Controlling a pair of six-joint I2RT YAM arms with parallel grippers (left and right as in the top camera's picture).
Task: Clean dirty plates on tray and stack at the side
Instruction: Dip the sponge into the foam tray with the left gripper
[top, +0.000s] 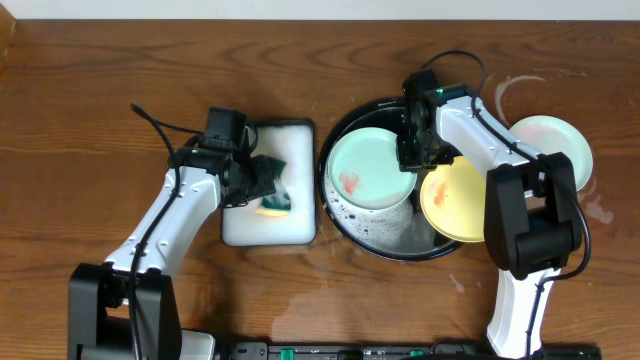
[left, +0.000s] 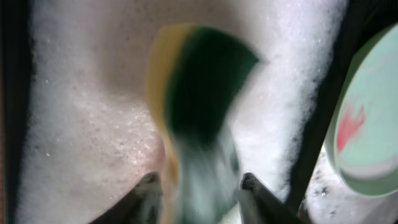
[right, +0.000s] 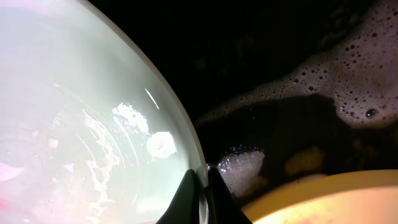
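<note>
Rim of mint plate (right: 81, 124) sits clamped in right tool (right: 202, 177).

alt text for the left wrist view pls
The left gripper opens above a green-and-yellow sponge, blurred, over a white tray full of suds. At the right edge sits a mint-green plate with a red smear.

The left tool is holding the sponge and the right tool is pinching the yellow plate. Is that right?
Not quite. The right tool is pinching the rim of the mint-green plate, not the yellow plate beside it, as the right wrist view shows. The left tool isn't holding the sponge either.
</note>
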